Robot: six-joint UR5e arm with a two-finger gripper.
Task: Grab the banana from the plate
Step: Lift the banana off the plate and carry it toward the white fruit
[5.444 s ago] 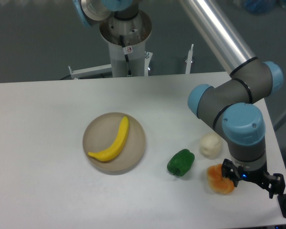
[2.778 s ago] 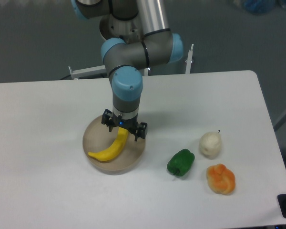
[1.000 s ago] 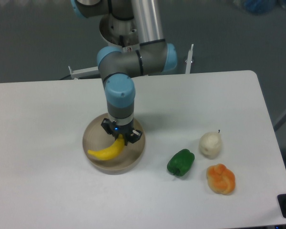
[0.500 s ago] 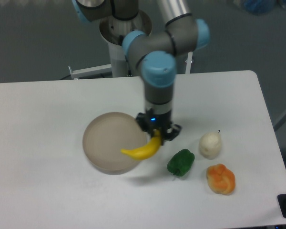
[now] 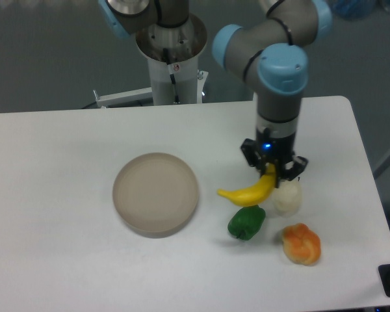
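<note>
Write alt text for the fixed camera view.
The robot arm's tool holds a yellow banana by one end above the white table, over a green pepper, white fruit and lumpy orange fruit. The beige plate sits empty to the left.

green pepper (image 5: 246, 221) | white pear-like fruit (image 5: 286, 197) | lumpy orange fruit (image 5: 301, 244)

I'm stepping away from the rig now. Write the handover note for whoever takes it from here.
Gripper: shut on the banana, held by its upper end, hanging above the table.
Plate: holds nothing now, left of the banana.
Nearby: green pepper below the banana, white fruit beside the fingers, orange fruit lower right.
Done: banana is off the plate.
Left: nothing but holding it securely.
</note>
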